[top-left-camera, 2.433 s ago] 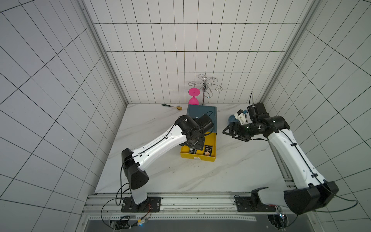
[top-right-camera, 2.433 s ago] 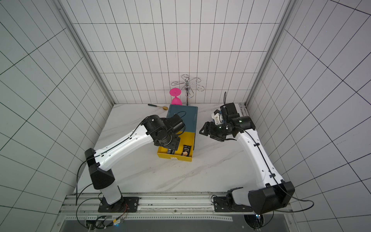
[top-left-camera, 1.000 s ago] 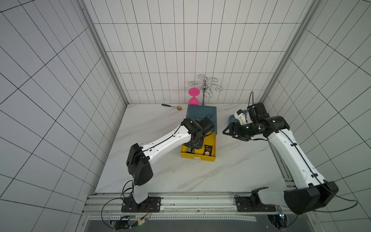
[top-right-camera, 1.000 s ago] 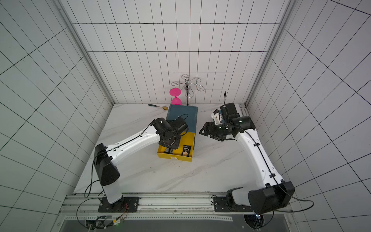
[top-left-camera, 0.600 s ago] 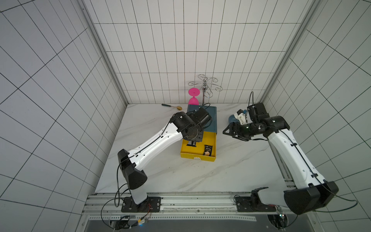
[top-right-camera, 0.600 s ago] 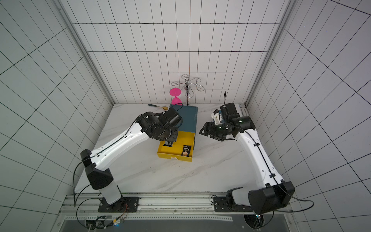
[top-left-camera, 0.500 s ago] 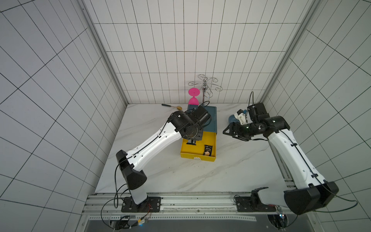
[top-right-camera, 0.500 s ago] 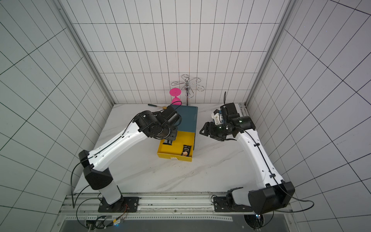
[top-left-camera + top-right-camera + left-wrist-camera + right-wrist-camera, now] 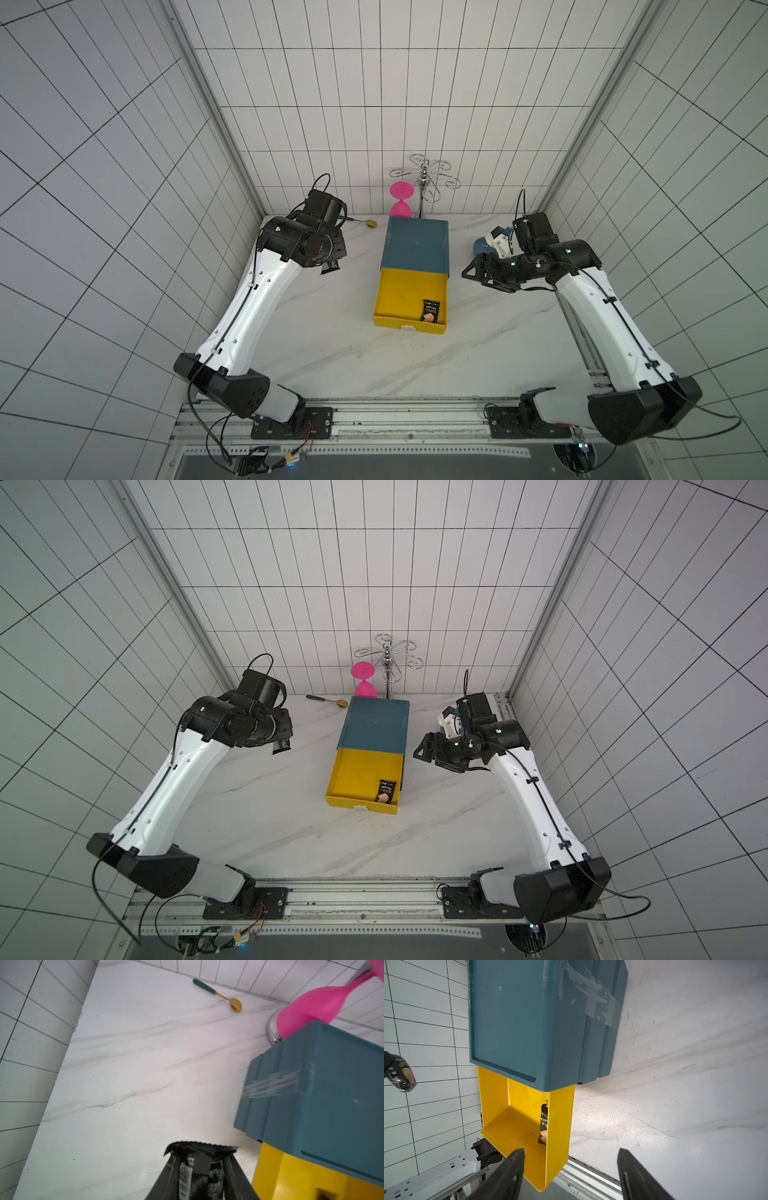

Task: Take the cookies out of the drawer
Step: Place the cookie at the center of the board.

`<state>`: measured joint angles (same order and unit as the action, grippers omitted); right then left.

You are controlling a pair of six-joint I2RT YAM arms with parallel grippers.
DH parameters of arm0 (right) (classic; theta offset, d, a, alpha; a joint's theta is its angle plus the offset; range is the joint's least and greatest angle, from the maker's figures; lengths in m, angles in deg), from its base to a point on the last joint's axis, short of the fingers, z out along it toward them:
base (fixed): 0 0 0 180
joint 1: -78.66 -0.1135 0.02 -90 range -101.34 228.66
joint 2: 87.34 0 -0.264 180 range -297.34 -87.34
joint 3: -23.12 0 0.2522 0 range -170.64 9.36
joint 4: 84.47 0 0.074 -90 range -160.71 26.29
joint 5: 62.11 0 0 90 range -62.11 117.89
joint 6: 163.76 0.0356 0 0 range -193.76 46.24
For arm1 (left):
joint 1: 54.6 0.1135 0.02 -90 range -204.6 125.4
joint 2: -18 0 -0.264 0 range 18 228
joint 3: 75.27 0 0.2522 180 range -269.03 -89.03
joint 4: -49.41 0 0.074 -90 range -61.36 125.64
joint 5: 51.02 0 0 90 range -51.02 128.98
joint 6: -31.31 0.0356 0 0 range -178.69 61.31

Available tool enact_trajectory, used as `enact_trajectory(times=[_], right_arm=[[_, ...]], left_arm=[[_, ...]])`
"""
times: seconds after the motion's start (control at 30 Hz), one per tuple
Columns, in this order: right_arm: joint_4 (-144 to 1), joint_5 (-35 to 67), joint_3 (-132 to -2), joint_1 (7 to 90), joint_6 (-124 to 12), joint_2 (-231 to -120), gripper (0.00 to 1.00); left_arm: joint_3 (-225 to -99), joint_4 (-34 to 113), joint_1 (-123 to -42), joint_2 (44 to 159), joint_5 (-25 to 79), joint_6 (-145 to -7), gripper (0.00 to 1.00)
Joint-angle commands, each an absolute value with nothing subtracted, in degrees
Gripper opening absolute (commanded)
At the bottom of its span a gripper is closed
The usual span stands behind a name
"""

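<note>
My left gripper (image 9: 200, 1154) is shut on a black cookie packet (image 9: 199, 1167) and holds it above the marble table, left of the blue cabinet (image 9: 415, 245). The same packet (image 9: 330, 267) hangs under the left wrist in both top views. The yellow drawer (image 9: 399, 293) stands pulled out. One black cookie packet (image 9: 431, 311) lies in its near right corner, also seen in the right wrist view (image 9: 544, 1124). My right gripper (image 9: 571, 1150) is open and empty, hovering just right of the drawer (image 9: 357, 775).
A pink hourglass-shaped cup (image 9: 401, 199) and a chrome wire rack (image 9: 424, 178) stand behind the cabinet. A gold spoon with a dark handle (image 9: 368, 223) lies at the back left. A blue and white object (image 9: 486, 245) sits behind the right arm. Tiled walls close both sides.
My left arm has risen out of the drawer with a black packet and swung left, away from the cabinet. The right arm has stayed still.
</note>
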<state>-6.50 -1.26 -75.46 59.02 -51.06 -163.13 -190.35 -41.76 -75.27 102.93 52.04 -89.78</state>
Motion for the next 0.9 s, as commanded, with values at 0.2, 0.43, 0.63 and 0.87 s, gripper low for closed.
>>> enact_trajectory(times=[0.2, 0.43, 0.63, 0.87], right_arm=[[-3.22, -1.03, -77.22, 58.51, -50.93, -160.92, 0.74], [-1.96, -0.55, -80.09, 56.67, -48.84, -160.77, 0.74], [6.81, 8.50, -88.24, 48.37, -46.03, -163.17, 0.73], [17.18, 21.57, -100.79, 33.03, -36.63, -170.07, 0.73]], left_arm=[[-176.13, -31.49, -61.66, 110.97, 48.16, -86.25, 0.35], [-172.24, -24.98, -58.62, 117.65, 48.70, -86.41, 0.33], [-172.91, -23.49, -57.84, 119.32, 45.13, -86.98, 0.61], [-174.24, -25.26, -58.97, 111.04, 40.43, -87.08, 0.80]])
